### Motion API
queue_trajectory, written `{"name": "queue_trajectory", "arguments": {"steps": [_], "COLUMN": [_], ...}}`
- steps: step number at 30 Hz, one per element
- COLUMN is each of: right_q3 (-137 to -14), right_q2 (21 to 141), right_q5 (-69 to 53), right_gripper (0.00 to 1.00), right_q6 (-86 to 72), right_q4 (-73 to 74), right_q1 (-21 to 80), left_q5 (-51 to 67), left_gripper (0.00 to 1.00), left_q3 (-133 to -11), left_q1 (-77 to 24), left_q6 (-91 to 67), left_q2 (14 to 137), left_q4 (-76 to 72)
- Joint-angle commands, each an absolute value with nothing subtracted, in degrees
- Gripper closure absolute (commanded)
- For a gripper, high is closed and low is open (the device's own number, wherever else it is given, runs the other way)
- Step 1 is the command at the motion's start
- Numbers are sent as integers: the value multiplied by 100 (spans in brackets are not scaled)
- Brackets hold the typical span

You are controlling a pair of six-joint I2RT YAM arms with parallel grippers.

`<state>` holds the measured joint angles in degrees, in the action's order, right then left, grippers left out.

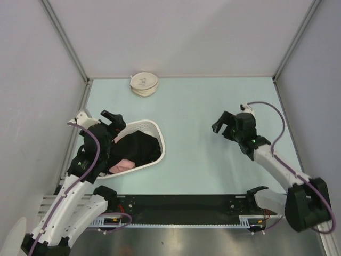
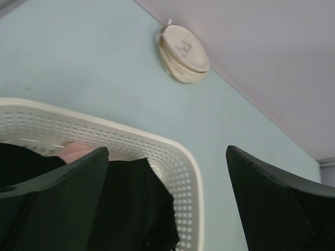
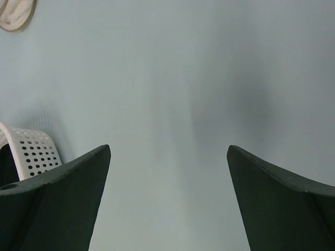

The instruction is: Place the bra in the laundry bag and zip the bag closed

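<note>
Two grippers hang over a pale blue-green table (image 1: pixel 202 165), both with jaws spread wide and nothing between them. The left gripper (image 1: pixel 113 118) sits above the far left rim of a white perforated basket (image 1: pixel 157 130); in its wrist view one finger (image 2: pixel 52 209) overlaps the basket's contents while the other stands over bare table beyond the rim. The right gripper (image 1: pixel 221 124) is on the other side of the table, well apart from the basket, and its wrist view shows only bare surface between its fingers (image 3: pixel 57 209), with a corner of the basket at the left edge.

Inside the basket lies a heap of black fabric that looks to be the bra (image 1: pixel 143 146), though no straps or cups can be made out, and it cannot be told whether a second dark cloth is mixed in. A pink garment (image 1: pixel 121 166) lies against it at the near left end of the basket, partly under the left arm.

The laundry bag (image 1: pixel 144 84), a small round cream pouch with a dark logo on its domed face, rests at the far edge of the table against the back wall (image 1: pixel 186 37), well apart from both grippers and from the basket. Its two shells appear to lie together; the zip's state is too small to read.
</note>
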<state>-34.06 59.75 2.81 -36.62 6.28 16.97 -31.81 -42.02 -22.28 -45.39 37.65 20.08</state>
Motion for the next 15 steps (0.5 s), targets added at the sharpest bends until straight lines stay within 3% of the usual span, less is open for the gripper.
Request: {"name": "queue_trajectory", "arguments": {"steps": [1,7,13,15], "right_q3": [-4814,-6587,-8970,-9000], "right_q2": [7178,9164,10765,10898], "right_q5": [61,-193,-236,-307], "right_gripper": [0,0,0,0], "right_q6": [-2954,-3172,-2983,-2796], "right_q4": [44,-274,2325,2461], "right_q1": [2169,2461,2549,2566], "left_q5": [-2984,-507,992,1343], "left_gripper": [0,0,0,0], "left_q3": [-4525,-5026,-6446,-7281], "left_q1": [-1935,-1075,-361,-256], "left_q6": [-3379,-2707,-2707,-2785], "left_q2": [3674,4577,6998,7845], "left_q4": [2435,1925,1511,1547]}}
